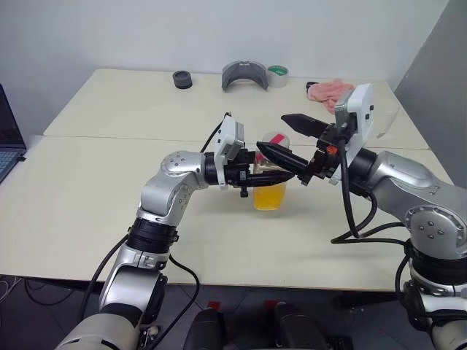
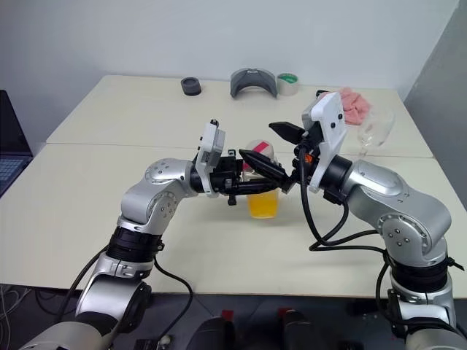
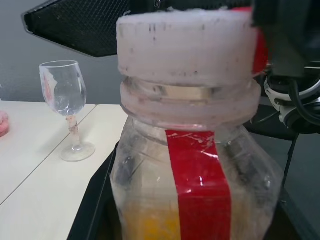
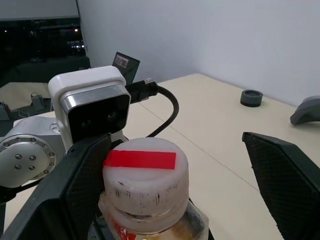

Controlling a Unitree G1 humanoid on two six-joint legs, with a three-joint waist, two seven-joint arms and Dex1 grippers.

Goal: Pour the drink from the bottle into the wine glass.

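Observation:
My left gripper (image 1: 264,177) is shut on the bottle (image 1: 269,191) at mid-height and holds it upright over the middle of the table. The drink (image 1: 268,198) fills its lower part, orange-yellow under a red label strip (image 3: 200,180). On top sits the white cap (image 4: 145,172) with a red stripe. My right gripper (image 1: 280,136) is open, one black finger (image 4: 75,190) close beside the cap and the other finger (image 4: 285,175) well clear of it. The wine glass (image 2: 376,131) stands upright at the far right of the table, seemingly holding no liquid, and is also seen as wine glass (image 3: 65,100).
Along the back edge lie a black round object (image 1: 182,79), a grey curved piece (image 1: 246,74), a tape roll (image 1: 277,75) and a pink cloth (image 1: 328,90). A laptop (image 1: 7,142) sits at the left edge. A seam (image 1: 109,137) joins two tables.

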